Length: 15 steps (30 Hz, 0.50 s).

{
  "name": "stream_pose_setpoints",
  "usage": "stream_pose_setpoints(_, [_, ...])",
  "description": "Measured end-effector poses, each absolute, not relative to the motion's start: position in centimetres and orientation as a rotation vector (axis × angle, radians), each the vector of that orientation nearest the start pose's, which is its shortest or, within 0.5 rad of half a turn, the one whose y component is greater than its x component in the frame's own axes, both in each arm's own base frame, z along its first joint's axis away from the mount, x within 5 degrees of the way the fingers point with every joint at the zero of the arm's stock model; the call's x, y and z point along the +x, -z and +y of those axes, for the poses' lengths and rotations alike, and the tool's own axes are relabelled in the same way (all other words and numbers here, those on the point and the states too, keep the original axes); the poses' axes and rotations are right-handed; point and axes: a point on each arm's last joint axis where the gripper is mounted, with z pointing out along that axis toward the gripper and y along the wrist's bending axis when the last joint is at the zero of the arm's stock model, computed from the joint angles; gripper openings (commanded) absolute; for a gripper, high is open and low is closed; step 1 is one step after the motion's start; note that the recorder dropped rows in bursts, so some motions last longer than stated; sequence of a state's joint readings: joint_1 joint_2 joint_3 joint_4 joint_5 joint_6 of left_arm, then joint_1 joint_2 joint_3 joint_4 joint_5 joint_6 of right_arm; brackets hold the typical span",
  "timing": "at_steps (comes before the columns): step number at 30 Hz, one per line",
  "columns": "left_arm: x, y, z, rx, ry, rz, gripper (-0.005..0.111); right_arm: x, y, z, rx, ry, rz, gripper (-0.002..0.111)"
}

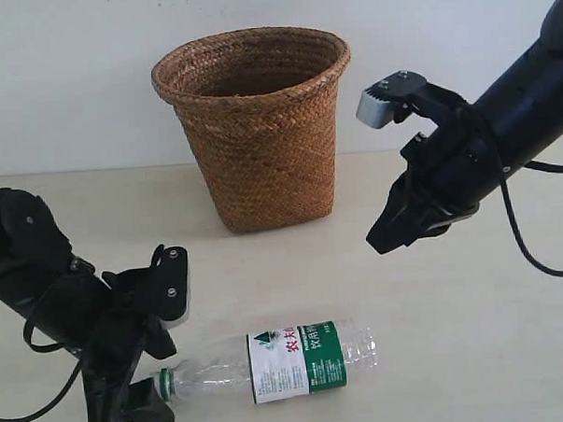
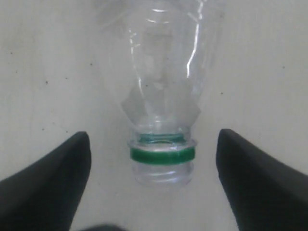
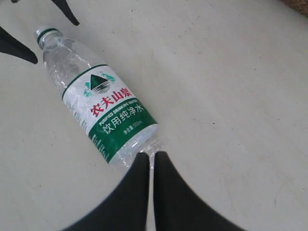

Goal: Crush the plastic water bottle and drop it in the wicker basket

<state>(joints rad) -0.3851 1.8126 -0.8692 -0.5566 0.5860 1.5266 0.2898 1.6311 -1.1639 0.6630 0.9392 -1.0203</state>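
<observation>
One bottle (image 1: 302, 360): looks empty, light, crushable; I'd hold neck and base. My left gripper (image 2: 154, 135) open astride neck; right gripper (image 3: 150, 156) closed, empty.

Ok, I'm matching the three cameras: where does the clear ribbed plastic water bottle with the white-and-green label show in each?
Exterior view: the clear ribbed plastic water bottle lies on its side, low centre.
Left wrist view: the bottle fills the middle, neck inside the open left gripper.
Right wrist view: the bottle lies diagonally, base seen past the right gripper.
Shared landmark: its green neck ring.
</observation>
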Motion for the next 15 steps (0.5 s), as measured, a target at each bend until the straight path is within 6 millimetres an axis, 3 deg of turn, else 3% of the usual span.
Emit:
stream_pose_setpoints(5, [27.3,-12.5,-13.9,1.925,0.289,2.076,0.063,30.0,-25.0,13.8,-1.216,-0.662,2.352,0.0])
stream_pose_setpoints(11, [27.3,-12.6,-14.7,1.922,0.289,2.028,0.056,30.3,-21.8,15.8,-1.264,-0.706,2.411,0.0])
stream_pose_setpoints(15, [27.2,-12.6,-14.7,1.924,0.287,2.024,0.034,29.7,-21.0,18.5,-1.323,-0.683,2.363,0.0])
